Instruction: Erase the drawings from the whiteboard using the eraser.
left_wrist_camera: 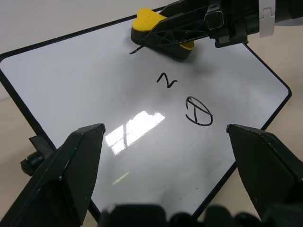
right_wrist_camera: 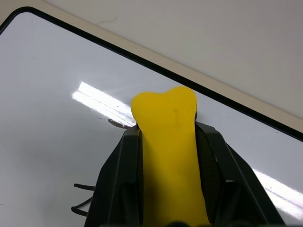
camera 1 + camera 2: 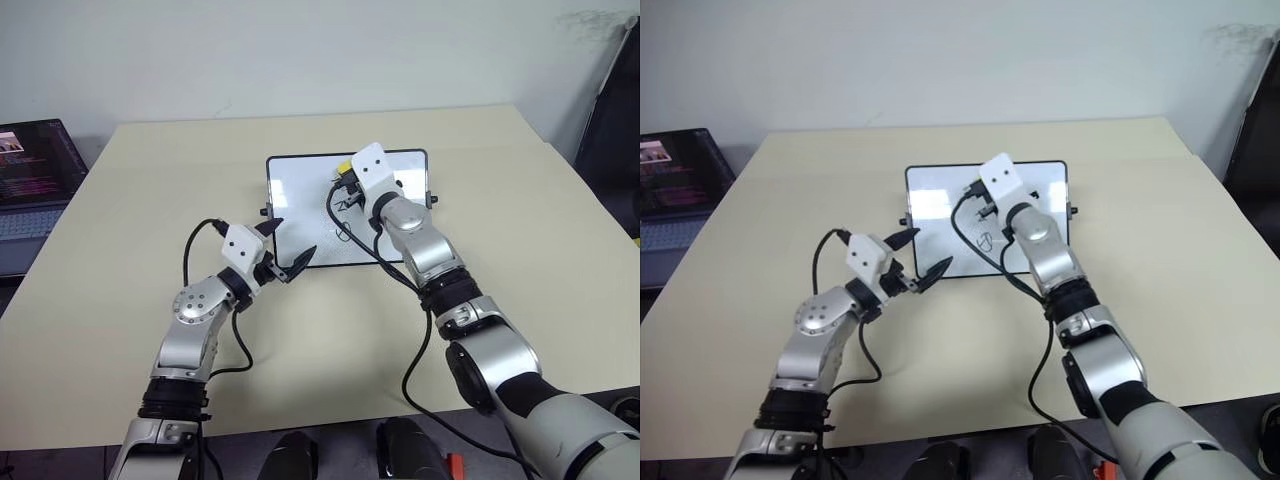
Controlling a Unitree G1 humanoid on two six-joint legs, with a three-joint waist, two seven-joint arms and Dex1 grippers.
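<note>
Lying flat along whiteboard [image 1: 85, 94], eraser [image 1: 158, 30], right claw [image 1: 189, 28]

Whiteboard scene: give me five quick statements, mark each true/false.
1. The right gripper is shut on the eraser. True.
2. The eraser lies loose on the table. False: it is held over the whiteboard.
3. The whiteboard is wiped clean. False: drawings remain on it.
4. The left gripper has its jaws open, holding nothing. True.
5. A laptop sits on the whiteboard. False: it is off the table's left side.
</note>
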